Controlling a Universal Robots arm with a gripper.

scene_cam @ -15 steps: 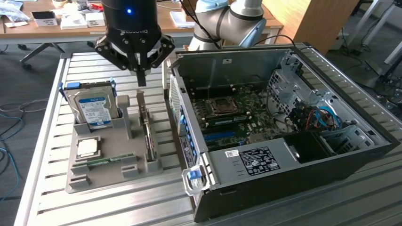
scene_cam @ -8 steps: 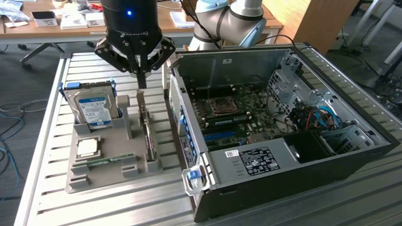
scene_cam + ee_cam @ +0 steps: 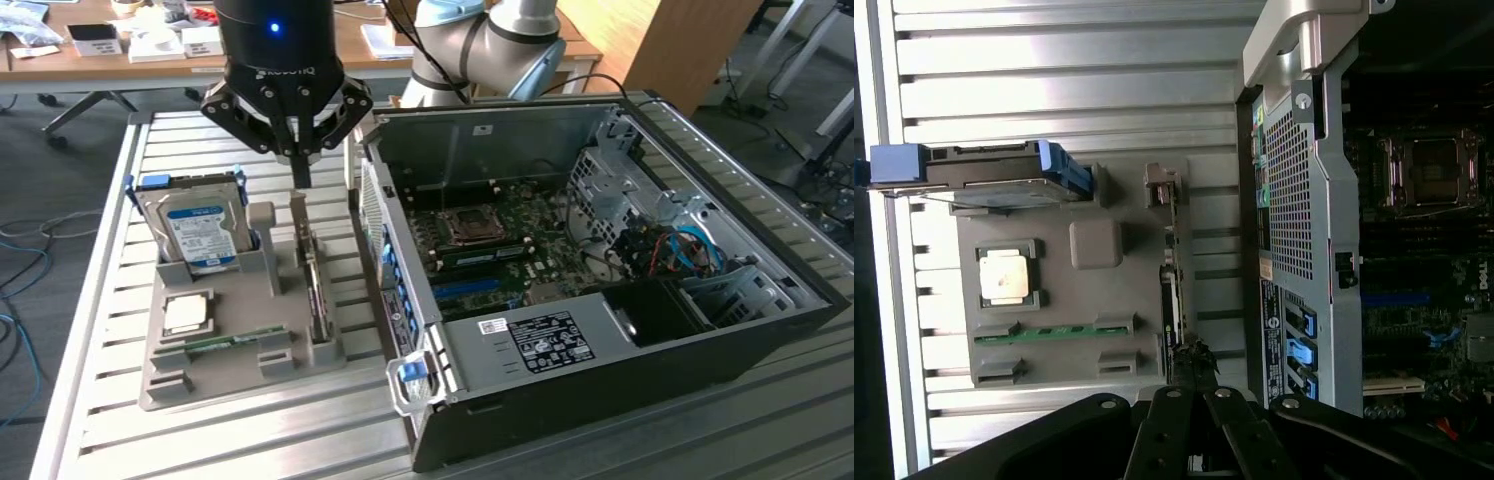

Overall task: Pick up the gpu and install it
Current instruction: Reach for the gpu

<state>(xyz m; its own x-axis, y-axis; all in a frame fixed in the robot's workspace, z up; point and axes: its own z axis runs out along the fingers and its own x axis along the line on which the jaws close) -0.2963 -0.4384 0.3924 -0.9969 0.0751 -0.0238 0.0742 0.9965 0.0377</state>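
Observation:
The gpu (image 3: 316, 275) is a thin dark card standing on edge in a slot of the grey holder (image 3: 227, 385), beside the open computer case (image 3: 534, 345). My gripper (image 3: 302, 178) hangs just above the card's far end with its fingers shut together and nothing between them. In the wrist view the gpu (image 3: 1170, 265) runs as a narrow strip along the holder's edge (image 3: 1116, 375), and my gripper (image 3: 1194, 372) sits over one end of it. The motherboard (image 3: 501, 255) lies exposed inside the case.
The holder also carries a silver hard drive (image 3: 200, 228) in a blue frame, a processor chip (image 3: 184, 312) and a green memory stick (image 3: 238, 340). The case's rear wall (image 3: 1302, 200) stands close beside the card. All of it rests on a slatted metal table (image 3: 200, 440).

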